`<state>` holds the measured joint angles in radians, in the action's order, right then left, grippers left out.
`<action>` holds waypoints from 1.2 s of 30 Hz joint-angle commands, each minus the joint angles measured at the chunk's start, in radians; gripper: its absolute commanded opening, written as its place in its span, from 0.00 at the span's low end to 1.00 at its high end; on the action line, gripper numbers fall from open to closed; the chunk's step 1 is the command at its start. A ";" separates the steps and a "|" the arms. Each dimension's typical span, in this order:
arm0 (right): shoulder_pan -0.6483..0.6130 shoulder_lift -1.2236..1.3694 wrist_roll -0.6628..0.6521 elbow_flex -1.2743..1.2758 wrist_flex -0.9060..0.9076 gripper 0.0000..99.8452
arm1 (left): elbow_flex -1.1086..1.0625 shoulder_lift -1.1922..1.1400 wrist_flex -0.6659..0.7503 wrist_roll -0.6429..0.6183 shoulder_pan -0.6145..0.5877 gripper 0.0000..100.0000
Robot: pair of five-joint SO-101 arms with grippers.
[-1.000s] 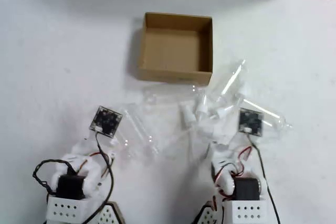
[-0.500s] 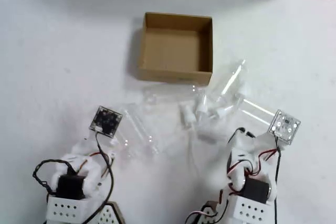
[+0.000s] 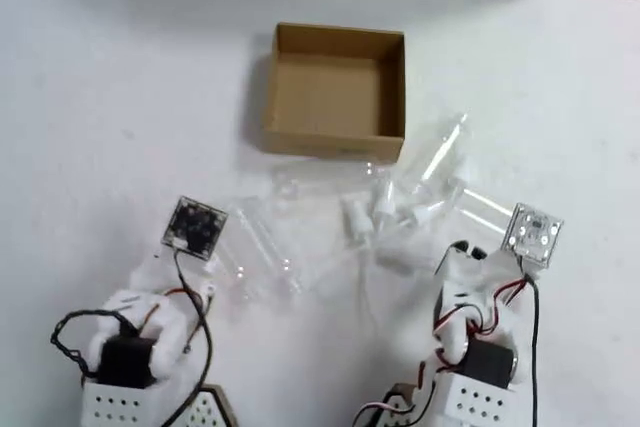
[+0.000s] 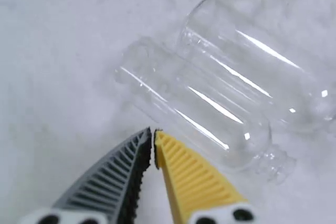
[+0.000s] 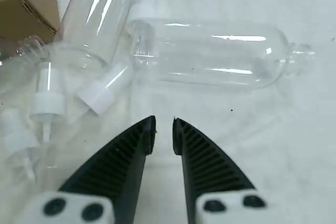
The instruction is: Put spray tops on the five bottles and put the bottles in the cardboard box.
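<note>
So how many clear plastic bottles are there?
5 clear plastic bottles visible: two side by side before the left claw, one along the brown cardboard box's near wall, one at its right corner, one before the right claw.

**Reporter:** What colours lie on the white table?

**Photographer:** A plain brown square cardboard box, clear colourless plastic bottles streaked with white glare, and white plastic spray tops.

**Reporter:** And the arms?

**Photographer:** The left gripper pairs a grey ribbed finger with a yellow ribbed finger. The right gripper has black ribbed fingers. Both have white arm housings and red and black wires.
</note>
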<state>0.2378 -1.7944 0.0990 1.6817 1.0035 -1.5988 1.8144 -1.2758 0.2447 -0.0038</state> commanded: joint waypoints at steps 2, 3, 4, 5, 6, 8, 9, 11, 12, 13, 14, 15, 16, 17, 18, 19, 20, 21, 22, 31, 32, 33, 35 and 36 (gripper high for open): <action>0.010 -0.007 -0.014 0.009 -0.018 0.03 | 0.086 0.008 0.051 0.270 -0.005 0.10; 0.010 -0.007 -0.014 0.009 -0.018 0.03 | 0.087 0.008 0.048 0.330 -0.007 0.13; 0.010 -0.007 -0.014 0.009 -0.018 0.03 | 0.089 0.008 0.044 0.374 -0.008 0.16; 0.010 -0.007 -0.014 0.009 -0.018 0.03 | 0.091 0.008 0.043 0.413 -0.010 0.18; 0.010 -0.007 -0.015 0.009 -0.018 0.03 | 0.092 0.008 0.040 0.463 -0.012 0.20; 0.010 -0.005 -0.028 0.009 -0.016 0.03 | 0.095 0.008 0.020 0.597 -0.010 0.21; 0.010 -0.004 -0.055 0.009 -0.016 0.03 | 0.095 0.008 0.012 0.661 -0.005 0.20; 0.010 -0.002 -0.120 0.009 -0.015 0.03 | 0.095 0.008 0.008 0.761 -0.004 0.19; 0.010 -0.004 -0.141 0.009 -0.007 0.03 | 0.101 0.008 0.009 0.798 -0.004 0.20; 0.010 -0.005 -0.160 0.009 0.004 0.03 | 0.120 0.007 0.008 0.824 -0.004 0.20; 0.010 -0.005 -0.172 0.009 0.008 0.03 | 0.141 0.007 0.008 0.841 -0.002 0.20; 0.010 -0.005 -0.181 0.009 0.010 0.03 | 0.170 0.005 0.003 0.850 -0.002 0.21; 0.010 -0.005 -0.183 0.009 0.012 0.03 | 0.203 0.005 -0.008 0.855 -0.002 0.23; 0.010 -0.005 -0.184 0.009 0.012 0.03 | 0.238 0.005 -0.018 0.867 0.002 0.25; 0.010 -0.005 -0.184 0.009 0.012 0.03 | 0.273 0.005 -0.043 0.879 0.012 0.29; 0.010 -0.005 -0.184 0.009 0.012 0.03 | 0.308 0.005 -0.083 0.896 0.022 0.32; 0.010 -0.005 -0.184 0.009 0.012 0.03 | 0.341 0.005 -0.121 0.931 0.036 0.34; 0.010 -0.005 -0.184 0.009 0.012 0.03 | 0.374 0.005 -0.153 0.976 0.053 0.35; 0.010 -0.005 -0.184 0.009 0.012 0.03 | 0.402 0.005 -0.180 1.026 0.070 0.35; 0.008 -0.005 -0.184 0.009 0.007 0.03 | 0.388 0.004 -0.273 1.605 0.099 0.23; 0.005 -0.005 -0.184 0.009 0.005 0.03 | 0.359 0.004 -0.244 1.640 0.096 0.21; 0.005 -0.005 -0.184 0.009 0.005 0.03 | 0.330 0.004 -0.207 1.656 0.096 0.20; 0.004 -0.005 -0.186 0.009 0.005 0.03 | 0.273 0.004 -0.109 1.660 0.099 0.20; 0.004 -0.005 -0.186 0.009 0.005 0.03 | 0.247 0.004 -0.068 1.663 0.099 0.21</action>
<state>0.2378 -1.7944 -0.0744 1.6817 1.0050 -1.2797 1.8297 -1.5075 1.8650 0.0836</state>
